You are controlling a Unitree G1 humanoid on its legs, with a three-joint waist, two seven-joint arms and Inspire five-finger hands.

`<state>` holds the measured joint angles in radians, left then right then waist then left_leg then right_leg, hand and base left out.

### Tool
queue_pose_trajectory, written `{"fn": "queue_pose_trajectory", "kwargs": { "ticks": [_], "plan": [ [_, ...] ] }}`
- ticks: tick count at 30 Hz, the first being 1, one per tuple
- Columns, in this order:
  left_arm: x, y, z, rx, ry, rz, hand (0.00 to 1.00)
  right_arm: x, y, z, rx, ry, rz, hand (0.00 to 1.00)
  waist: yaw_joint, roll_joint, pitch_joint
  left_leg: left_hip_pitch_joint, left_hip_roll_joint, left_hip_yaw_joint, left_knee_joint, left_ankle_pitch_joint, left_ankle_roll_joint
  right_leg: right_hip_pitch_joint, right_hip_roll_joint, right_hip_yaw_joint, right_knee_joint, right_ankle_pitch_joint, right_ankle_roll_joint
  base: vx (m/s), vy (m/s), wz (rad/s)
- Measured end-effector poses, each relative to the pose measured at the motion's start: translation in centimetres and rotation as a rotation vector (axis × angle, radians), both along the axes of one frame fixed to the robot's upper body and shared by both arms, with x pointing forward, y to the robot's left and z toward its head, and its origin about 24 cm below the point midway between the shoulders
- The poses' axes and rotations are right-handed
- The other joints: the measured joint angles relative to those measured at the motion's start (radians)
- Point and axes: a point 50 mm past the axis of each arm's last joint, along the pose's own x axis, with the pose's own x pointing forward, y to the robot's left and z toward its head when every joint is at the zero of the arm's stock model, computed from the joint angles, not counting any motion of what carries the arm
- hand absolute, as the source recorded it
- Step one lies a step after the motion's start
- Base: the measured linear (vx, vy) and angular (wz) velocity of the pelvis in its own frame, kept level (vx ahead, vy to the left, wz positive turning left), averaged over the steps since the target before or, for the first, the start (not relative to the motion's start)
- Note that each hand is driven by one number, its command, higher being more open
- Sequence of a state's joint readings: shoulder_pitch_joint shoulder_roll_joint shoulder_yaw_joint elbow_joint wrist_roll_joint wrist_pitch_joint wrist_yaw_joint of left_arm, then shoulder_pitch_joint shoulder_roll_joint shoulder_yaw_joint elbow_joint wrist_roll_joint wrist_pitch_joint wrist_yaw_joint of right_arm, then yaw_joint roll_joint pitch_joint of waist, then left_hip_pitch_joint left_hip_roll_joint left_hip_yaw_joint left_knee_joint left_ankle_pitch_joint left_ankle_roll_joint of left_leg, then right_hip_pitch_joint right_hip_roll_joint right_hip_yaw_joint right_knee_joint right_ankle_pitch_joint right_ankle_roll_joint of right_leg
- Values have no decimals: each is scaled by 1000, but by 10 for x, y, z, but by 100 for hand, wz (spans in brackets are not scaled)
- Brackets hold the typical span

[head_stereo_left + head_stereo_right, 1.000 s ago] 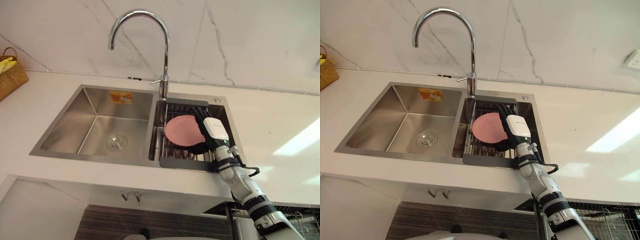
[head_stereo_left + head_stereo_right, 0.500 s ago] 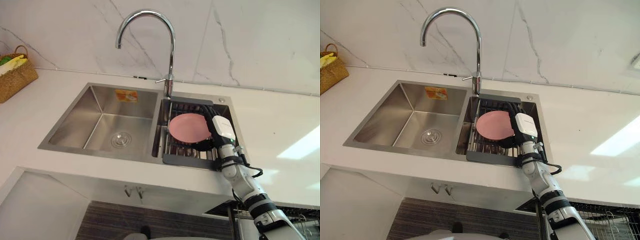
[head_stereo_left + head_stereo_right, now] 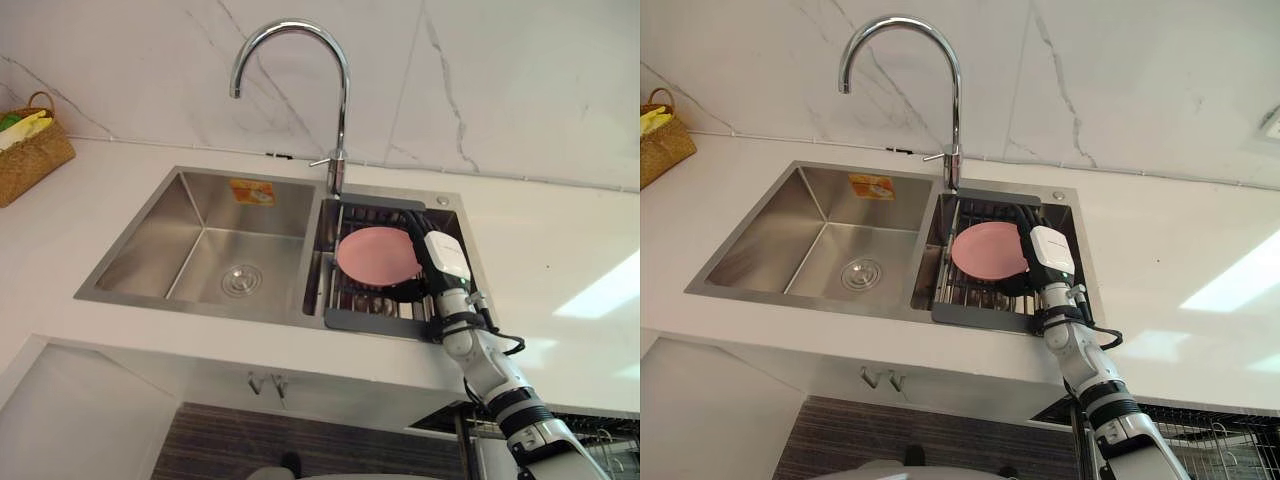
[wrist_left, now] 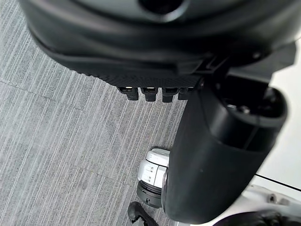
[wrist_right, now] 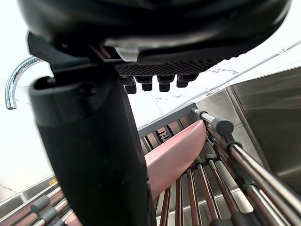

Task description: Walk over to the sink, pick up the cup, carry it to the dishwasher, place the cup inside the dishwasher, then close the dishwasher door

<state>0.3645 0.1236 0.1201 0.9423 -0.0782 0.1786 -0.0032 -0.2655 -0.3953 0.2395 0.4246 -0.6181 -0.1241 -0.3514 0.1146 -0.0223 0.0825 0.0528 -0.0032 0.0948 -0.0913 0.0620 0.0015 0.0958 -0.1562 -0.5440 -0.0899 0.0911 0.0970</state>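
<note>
A pink plate (image 3: 375, 254) lies in the dark drain rack (image 3: 365, 320) that fills the sink's right basin. My right hand (image 3: 437, 257) is down in that rack against the plate's right side. Dark fingers reach behind the cup and the thumb lies below it. In the right wrist view the thumb (image 5: 94, 165) sits close beside the pink plate (image 5: 174, 155), and the fingers (image 5: 146, 84) stay straight above it without curling round. My left hand (image 4: 221, 155) hangs relaxed over grey floor.
The steel sink's left basin (image 3: 200, 250) holds nothing, with a tall chrome faucet (image 3: 340, 100) between the basins. A wicker basket (image 3: 30, 150) stands on the white counter at far left. Wire dishwasher racks (image 3: 1220, 430) show at the lower right, below the counter edge.
The camera shifted over the last second, so the whole scene slid right. The right hand and plate keep the same place in the rack.
</note>
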Motion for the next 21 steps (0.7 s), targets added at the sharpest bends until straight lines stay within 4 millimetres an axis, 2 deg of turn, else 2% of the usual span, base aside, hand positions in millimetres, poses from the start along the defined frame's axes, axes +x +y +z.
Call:
{"fn": "queue_pose_trajectory", "kwargs": {
  "ticks": [7, 12, 18, 19, 21],
  "plan": [
    [1, 0, 0, -1, -1, -14, 100, 7, 0, -1, -42, 53, 26, 100, 4, 1, 0, -1, 0, -3, 0, 0, 0, 1, 0, -5, 0, -1, 0, 0, 0, 0],
    [2, 2, 1, 5, -10, -28, 100, 12, 2, 1, -173, 59, 70, 100, 7, 0, 0, -5, 0, -13, 0, 1, -1, 2, 0, -15, 0, -2, -1, 0, 0, 5],
    [2, 3, 1, 9, -20, -50, 100, 12, -3, 2, -223, 46, 71, 100, 8, -5, -4, -9, 0, -33, 0, 5, -5, 8, 1, -34, 0, -4, -3, 12, -1, 9],
    [2, 3, 1, 10, -22, -51, 100, 12, -4, 2, -228, 42, 72, 0, 9, -5, -3, -9, 0, -34, 0, 5, -5, 9, 1, -36, 0, -4, -3, 11, 1, 8],
    [3, 3, 1, 9, -24, -59, 100, 12, -5, 1, -234, 35, 69, 0, 11, -5, -4, -10, 0, -40, 0, 6, -6, 10, 1, -41, 0, -5, -1, 7, 2, 7]
  ]
}}
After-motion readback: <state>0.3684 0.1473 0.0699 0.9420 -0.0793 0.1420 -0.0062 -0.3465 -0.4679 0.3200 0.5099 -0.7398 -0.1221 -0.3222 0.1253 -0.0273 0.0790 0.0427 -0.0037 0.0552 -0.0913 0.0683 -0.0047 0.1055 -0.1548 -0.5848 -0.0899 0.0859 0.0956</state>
